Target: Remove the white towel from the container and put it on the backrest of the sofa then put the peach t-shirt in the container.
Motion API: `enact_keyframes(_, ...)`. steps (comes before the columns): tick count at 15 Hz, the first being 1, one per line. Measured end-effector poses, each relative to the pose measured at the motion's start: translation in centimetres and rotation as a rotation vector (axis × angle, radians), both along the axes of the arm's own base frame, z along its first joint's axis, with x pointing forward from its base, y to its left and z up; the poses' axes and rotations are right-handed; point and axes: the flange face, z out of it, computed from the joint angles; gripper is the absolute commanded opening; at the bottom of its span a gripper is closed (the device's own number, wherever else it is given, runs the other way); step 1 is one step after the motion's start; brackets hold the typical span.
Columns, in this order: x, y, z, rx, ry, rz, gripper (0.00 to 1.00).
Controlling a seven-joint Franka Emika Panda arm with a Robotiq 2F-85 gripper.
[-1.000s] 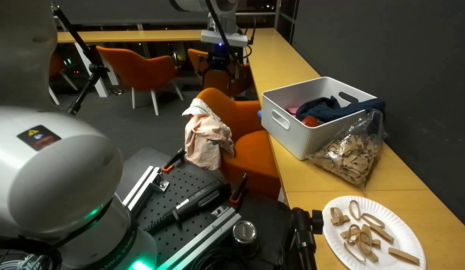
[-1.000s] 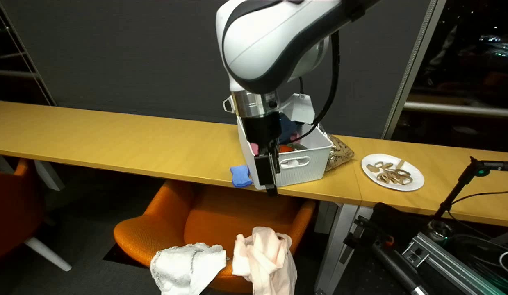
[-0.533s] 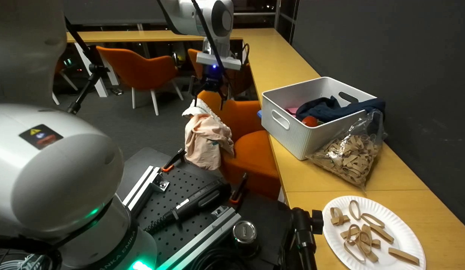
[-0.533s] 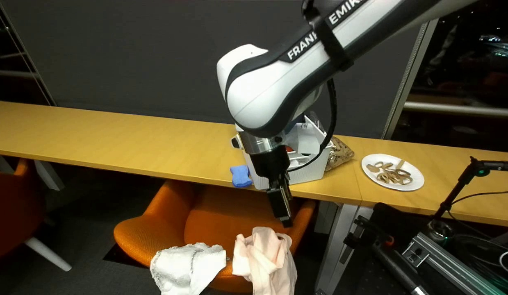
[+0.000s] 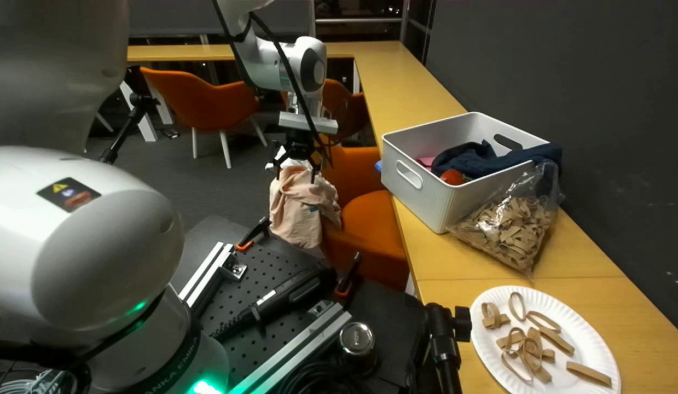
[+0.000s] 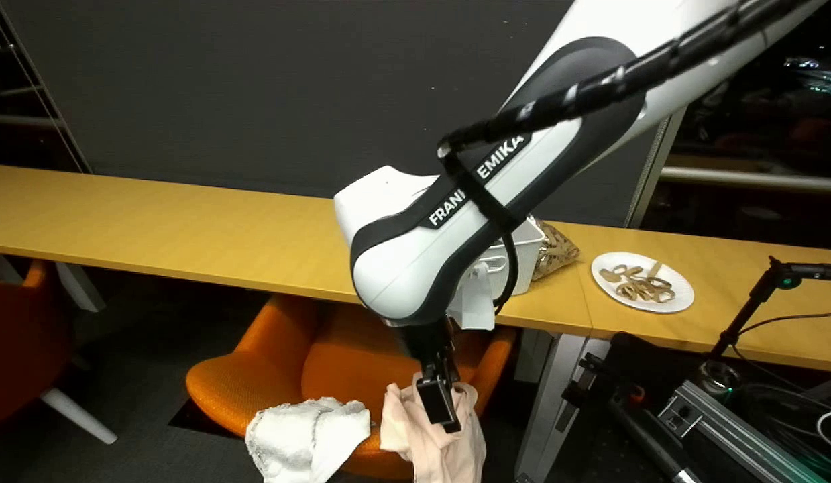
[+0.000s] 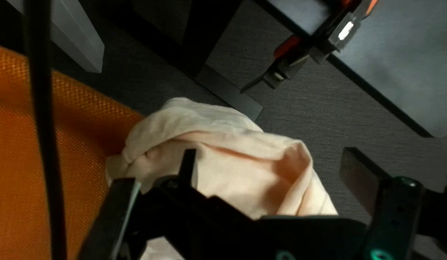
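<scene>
In an exterior view my gripper [image 5: 295,178] hangs right at the peach t-shirt [image 5: 300,213], which is draped on an orange chair [image 5: 371,210] beside the long front edge of the worktop [image 5: 410,93]. The white container [image 5: 426,202] stands along that same edge, with dark blue cloth [image 5: 481,162] inside (a fold of it laps over toward the back edge). In an exterior view I see the white towel [image 6: 304,439] hanging over the chair's backrest [image 6: 375,463], just beside the t-shirt; my arm [image 6: 395,275] hides much of the container. In the wrist view my fingers [image 7: 361,181] are spread wide, holding nothing: one in front of the t-shirt, one over floor [image 7: 306,117]. Whether either touches cloth, I cannot tell.
</scene>
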Motion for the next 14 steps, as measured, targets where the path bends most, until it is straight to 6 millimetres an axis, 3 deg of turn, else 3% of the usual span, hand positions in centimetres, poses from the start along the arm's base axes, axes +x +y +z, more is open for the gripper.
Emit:
enact_keyframes(1,0.4,0.4,-0.4,0.000,-0.013,0.003,1.00)
enact_keyframes(2,0.7,0.6,-0.8,0.001,-0.026,0.004,0.75)
enact_keyframes(4,1.3,0.9,-1.2,0.004,-0.043,0.000,0.68)
enact_keyframes(12,2.2,1.3,-1.4,0.011,-0.069,-0.009,0.05)
enact_keyframes(14,2.3,1.3,-1.3,0.011,-0.072,-0.010,0.00)
